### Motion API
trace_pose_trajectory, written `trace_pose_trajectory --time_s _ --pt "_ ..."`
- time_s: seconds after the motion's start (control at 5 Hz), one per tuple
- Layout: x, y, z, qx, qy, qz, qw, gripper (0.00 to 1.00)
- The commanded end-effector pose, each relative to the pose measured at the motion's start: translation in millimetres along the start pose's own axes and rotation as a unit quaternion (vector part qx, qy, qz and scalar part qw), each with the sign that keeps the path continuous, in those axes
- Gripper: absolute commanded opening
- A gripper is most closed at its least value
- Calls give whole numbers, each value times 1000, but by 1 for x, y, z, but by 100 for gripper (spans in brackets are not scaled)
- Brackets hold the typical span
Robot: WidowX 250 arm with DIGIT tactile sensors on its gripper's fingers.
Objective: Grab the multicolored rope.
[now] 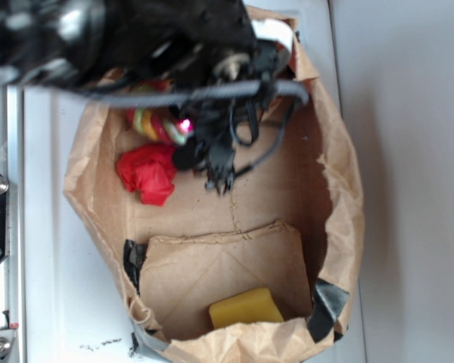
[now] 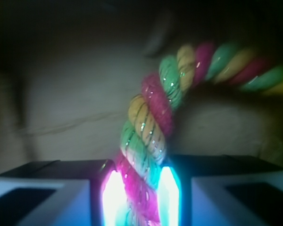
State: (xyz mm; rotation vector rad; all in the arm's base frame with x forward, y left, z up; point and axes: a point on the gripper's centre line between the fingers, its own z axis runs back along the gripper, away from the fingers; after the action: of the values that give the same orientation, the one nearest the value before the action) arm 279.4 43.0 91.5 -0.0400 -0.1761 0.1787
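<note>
So my gripper (image 2: 137, 197) is clamped right on the multicolored rope (image 2: 153, 122), and the wrist view makes that pretty obvious: the twisted pink, yellow and green strands run straight up from between my two glowing fingertips (image 2: 111, 195) at the bottom middle of the frame, then curve off toward the upper right. Both pads are pressed against the rope's sides with no gap I can see. In the exterior view, my arm (image 1: 136, 45) fills the top of the frame, blurry and black, with cables hanging down, and the rope (image 1: 157, 125) peeks out just under it in the upper left of the brown paper bag (image 1: 340, 189), mostly hidden by my own hardware. A crumpled red paper ball (image 1: 147, 174) sits just below the rope, close enough that I can't tell if they touch. Down at the bottom of the bag, well apart from all that, a yellow block (image 1: 246, 308) sits against a folded paper flap (image 1: 219, 265).
</note>
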Motion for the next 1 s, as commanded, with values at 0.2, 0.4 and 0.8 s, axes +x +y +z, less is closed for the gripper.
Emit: trace_pose_trajectory --time_s 0.2,0.4,0.8 --pt "17 -48 60 12 -51 -17 998 0" --pt "21 -59 68 11 -51 -18 998 0" --pt "9 -75 82 -12 -57 -70 996 0"
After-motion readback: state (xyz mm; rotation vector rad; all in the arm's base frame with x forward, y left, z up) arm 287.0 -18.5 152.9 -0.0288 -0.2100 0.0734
